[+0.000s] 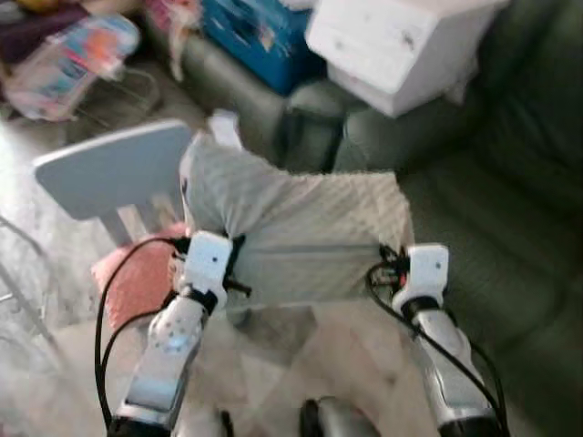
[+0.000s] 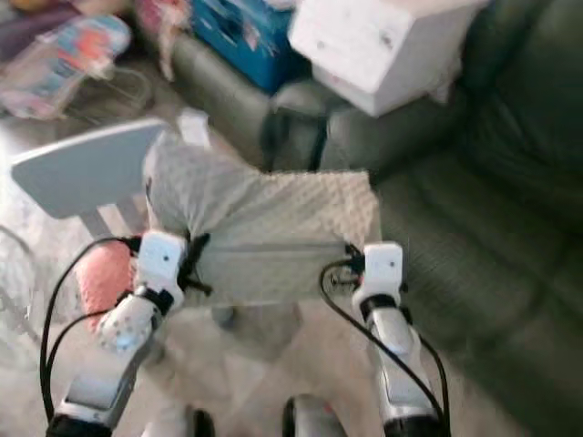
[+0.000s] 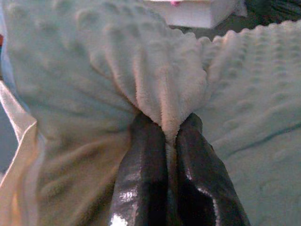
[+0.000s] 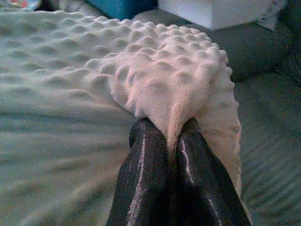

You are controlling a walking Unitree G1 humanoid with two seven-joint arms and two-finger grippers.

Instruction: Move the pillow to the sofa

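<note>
Pillow hangs lifted between my pincers, left pincer and right pincer each clamped on a pinched fold of its fabric; sofa lies just ahead, right of the right pincer, so carry-over and release remain.

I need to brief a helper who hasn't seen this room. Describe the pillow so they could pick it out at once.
Start at the dark green sofa on the right; just off its front edge, above the pale floor, hangs the pillow. The left end effector and right end effector each pinch a fold of it. Its pale, bumpy dotted fabric sets it apart from the smooth light blue chair behind.
</note>
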